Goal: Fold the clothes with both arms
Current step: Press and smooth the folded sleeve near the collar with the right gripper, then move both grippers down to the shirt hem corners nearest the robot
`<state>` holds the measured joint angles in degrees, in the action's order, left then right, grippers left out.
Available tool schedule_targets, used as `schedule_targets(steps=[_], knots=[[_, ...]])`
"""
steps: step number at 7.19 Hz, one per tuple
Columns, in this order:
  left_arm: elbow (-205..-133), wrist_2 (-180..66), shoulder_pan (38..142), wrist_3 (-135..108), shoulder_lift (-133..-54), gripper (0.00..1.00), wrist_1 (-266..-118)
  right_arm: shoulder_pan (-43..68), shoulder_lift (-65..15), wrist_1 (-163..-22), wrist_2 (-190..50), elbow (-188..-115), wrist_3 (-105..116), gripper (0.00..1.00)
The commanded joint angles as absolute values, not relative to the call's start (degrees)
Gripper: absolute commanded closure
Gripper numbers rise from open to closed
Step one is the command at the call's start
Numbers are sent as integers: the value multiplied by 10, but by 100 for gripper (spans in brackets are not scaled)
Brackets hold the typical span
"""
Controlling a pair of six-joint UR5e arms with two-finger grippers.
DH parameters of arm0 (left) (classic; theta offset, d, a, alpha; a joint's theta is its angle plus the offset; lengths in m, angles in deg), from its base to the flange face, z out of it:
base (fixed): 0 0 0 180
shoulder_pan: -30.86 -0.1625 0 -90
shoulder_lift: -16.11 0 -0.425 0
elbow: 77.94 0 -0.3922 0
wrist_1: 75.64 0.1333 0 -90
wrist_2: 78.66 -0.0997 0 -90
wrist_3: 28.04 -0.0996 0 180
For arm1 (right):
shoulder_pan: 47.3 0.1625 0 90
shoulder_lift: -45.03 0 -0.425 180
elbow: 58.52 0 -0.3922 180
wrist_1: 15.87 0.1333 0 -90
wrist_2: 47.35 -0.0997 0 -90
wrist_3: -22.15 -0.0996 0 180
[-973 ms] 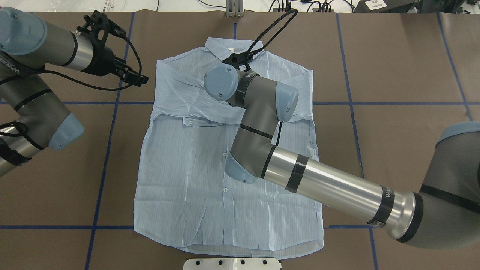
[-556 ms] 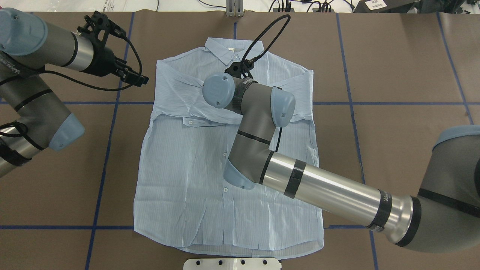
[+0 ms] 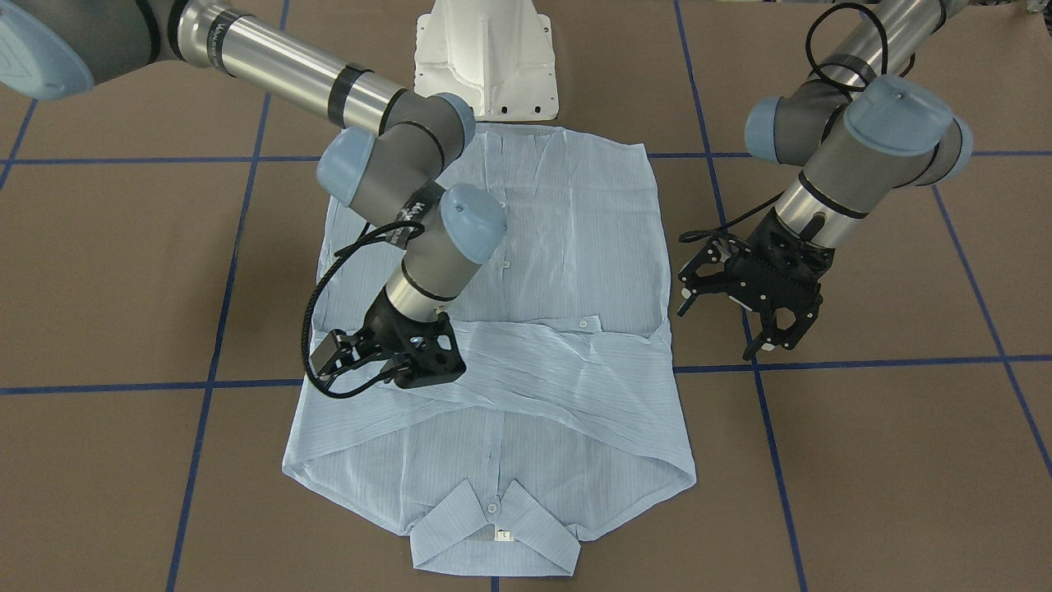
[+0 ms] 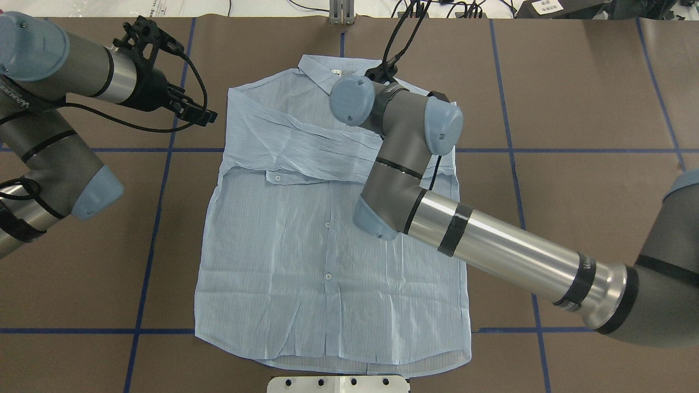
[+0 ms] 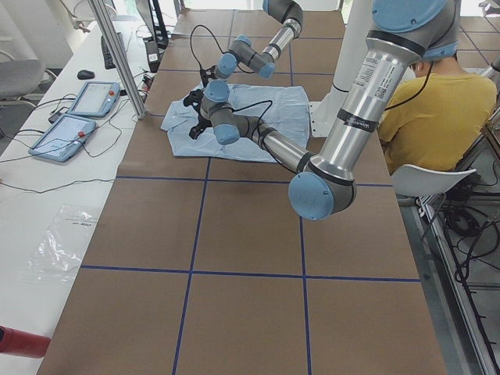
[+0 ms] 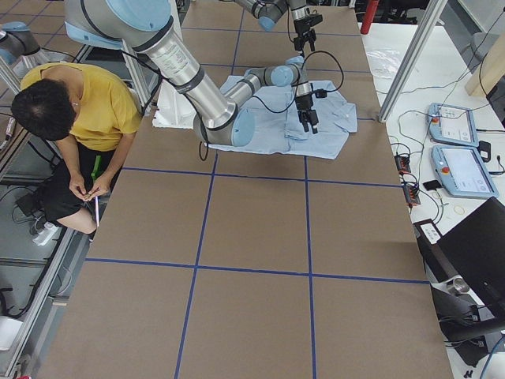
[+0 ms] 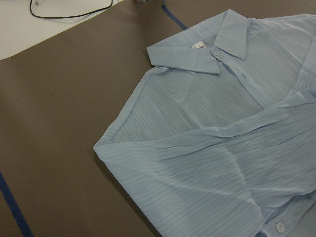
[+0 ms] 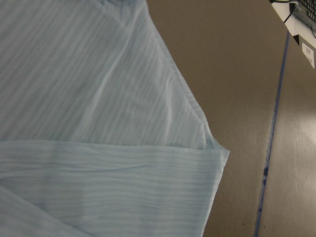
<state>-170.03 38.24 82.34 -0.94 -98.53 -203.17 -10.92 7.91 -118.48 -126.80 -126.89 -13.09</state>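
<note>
shirt (image 4: 284, 245) | pale blue | flat, front up | sleeve folded across chest

Right hand (image 3: 409, 360) hangs low over the shirt (image 3: 567, 230); left hand (image 3: 735, 321) splayed, just beside it.

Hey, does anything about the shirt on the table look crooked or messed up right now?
Only the sleeves. Folded across the chest of the shirt, they lie as a slanted, crumpled band rather than flat and level. The collar sits flat, and no tear or stain shows.
</note>
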Motion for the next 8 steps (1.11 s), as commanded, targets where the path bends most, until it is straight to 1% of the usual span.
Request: schedule_targets(steps=[1, 2, 3, 4, 5, 6, 7, 8], knots=[[-1708, 382, 822, 5, -985, 0, -2031, -33, -2, -1071, -1328, -1321, -63, 0], [-1714, 381, 822, 19, -985, 0, -2029, -3, -43, -1047, -1415, -1390, -69, 0], [-1732, 381, 819, 69, -975, 0, -2028, 11, -105, -1047, -1468, -1495, -103, 0], [-1762, 377, 814, 142, -955, 0, -2027, 11, -172, -1046, -1495, -1598, -178, 0], [-1795, 374, 799, 179, -925, 0, -2026, 11, -231, -1046, -1524, -1678, -232, 0], [-1835, 364, 776, 199, -884, 0, -2026, 8, -290, -1041, -1539, -1747, -315, 0], [-1883, 333, 737, 246, -838, 0, -2026, -22, -345, -1008, -1538, -1799, -410, 0], [-1931, 277, 680, 307, -791, 0, -2025, -50, -418, -902, -1533, -1810, -447, 0]])
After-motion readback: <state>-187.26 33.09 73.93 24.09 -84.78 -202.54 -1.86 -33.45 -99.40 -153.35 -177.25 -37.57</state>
